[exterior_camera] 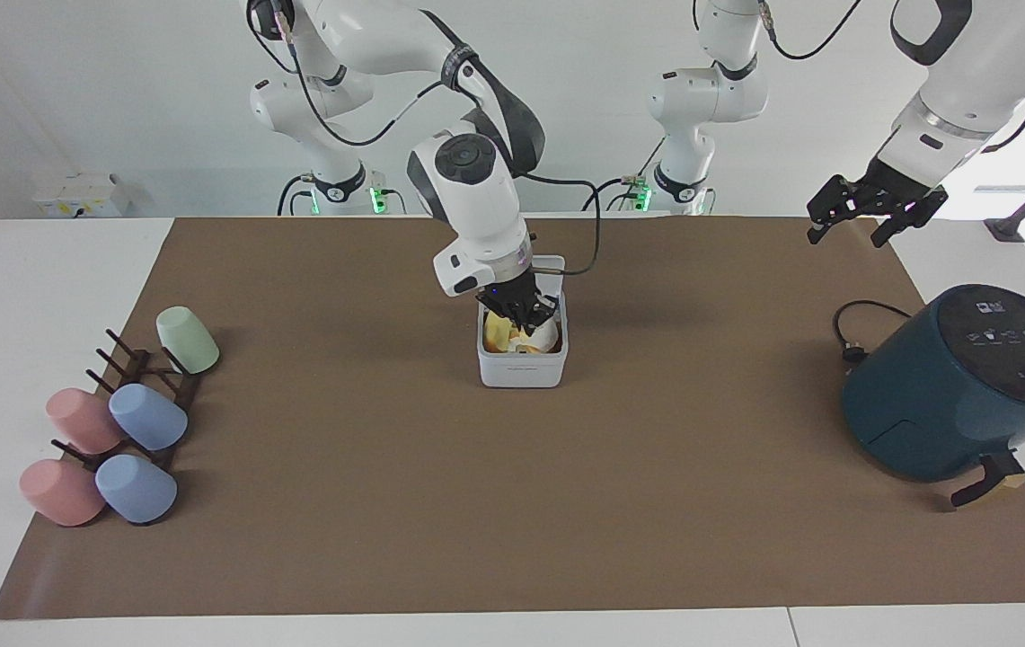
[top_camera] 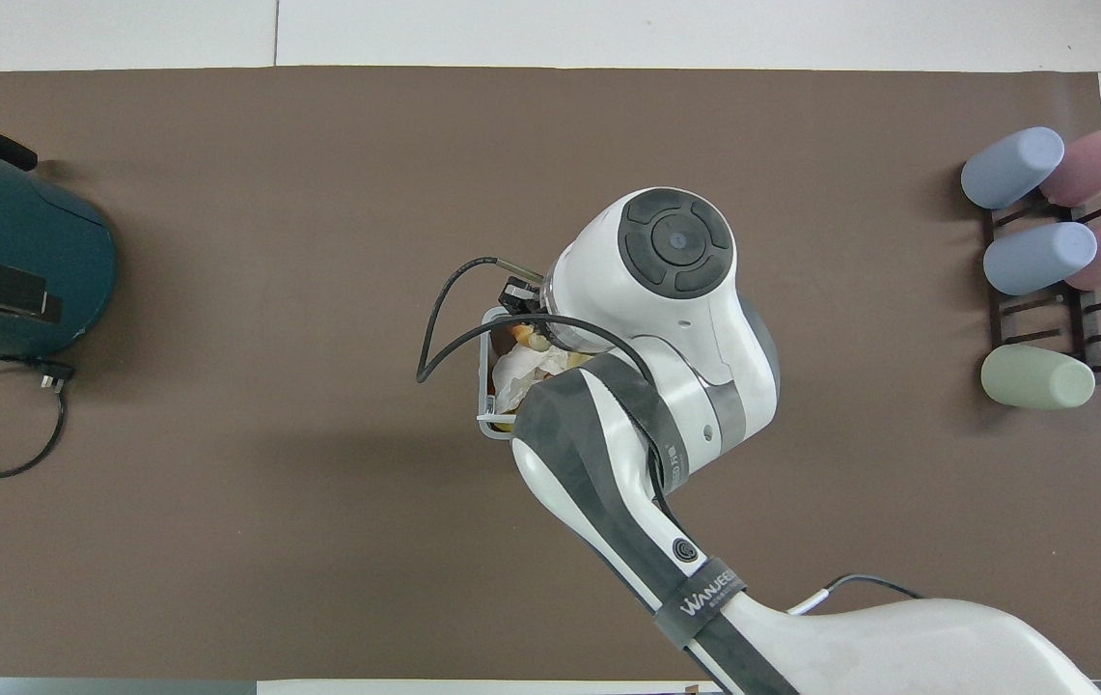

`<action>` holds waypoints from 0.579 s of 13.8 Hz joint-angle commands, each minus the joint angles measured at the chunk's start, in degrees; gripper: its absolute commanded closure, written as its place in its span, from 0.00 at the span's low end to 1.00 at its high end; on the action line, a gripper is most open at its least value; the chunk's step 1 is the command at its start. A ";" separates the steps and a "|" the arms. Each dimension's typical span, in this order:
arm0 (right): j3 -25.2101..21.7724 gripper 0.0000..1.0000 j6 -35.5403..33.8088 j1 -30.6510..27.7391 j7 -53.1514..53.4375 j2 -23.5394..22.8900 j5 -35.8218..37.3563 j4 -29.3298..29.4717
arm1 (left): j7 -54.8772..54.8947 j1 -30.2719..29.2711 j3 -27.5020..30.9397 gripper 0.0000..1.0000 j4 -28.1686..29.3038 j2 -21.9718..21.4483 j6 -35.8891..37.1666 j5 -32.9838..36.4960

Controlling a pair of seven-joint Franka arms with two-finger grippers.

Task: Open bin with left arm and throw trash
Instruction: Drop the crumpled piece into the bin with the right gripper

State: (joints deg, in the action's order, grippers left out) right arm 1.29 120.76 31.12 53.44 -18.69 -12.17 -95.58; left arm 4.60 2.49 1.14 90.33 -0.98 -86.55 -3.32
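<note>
So the right pincer (exterior_camera: 521, 316) is right down at the mouth of the bin (exterior_camera: 522, 367), directly over the trash (exterior_camera: 501, 333) already piled inside. Can't tell if it's gripping anything or has let go. I'd say the trick here is to release low and centred, then lift straight up so nothing drags out or clips the rim.

The bin sits upright on the tabletop (exterior_camera: 512, 503), mouth facing up. It's a cube, no real long axis. Its lid (exterior_camera: 552, 266) stands upright on the robots' side.

The left pincer (exterior_camera: 871, 218) waits, fingers spread, over the tabletop corner near the air fryer (exterior_camera: 957, 386).
</note>
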 commanded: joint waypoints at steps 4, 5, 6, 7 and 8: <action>0.20 0.00 -0.87 -0.09 0.52 2.34 -0.67 -2.16 | -2.76 0.49 -0.35 0.00 0.72 -1.04 1.38 1.12; 0.20 0.00 -0.96 -0.01 0.52 2.34 -0.58 -2.16 | -2.67 0.49 -0.34 0.00 0.63 -1.04 1.30 1.21; 0.20 0.00 -0.88 0.08 0.61 2.34 -0.58 -2.16 | -2.67 0.49 -0.43 0.00 0.63 -1.04 1.38 1.30; 0.20 0.00 -0.96 0.17 0.61 2.34 -0.32 -2.16 | -2.75 0.49 -0.43 0.00 0.63 -1.13 1.21 1.39; 0.20 0.00 -1.05 0.43 0.61 2.34 -0.05 -2.16 | -2.67 0.49 -0.43 0.00 0.63 -1.13 1.12 1.65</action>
State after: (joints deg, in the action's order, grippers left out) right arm 1.39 120.10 31.31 53.46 -17.69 -12.17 -96.31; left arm 2.71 2.58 0.70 90.38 -1.07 -85.86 -3.28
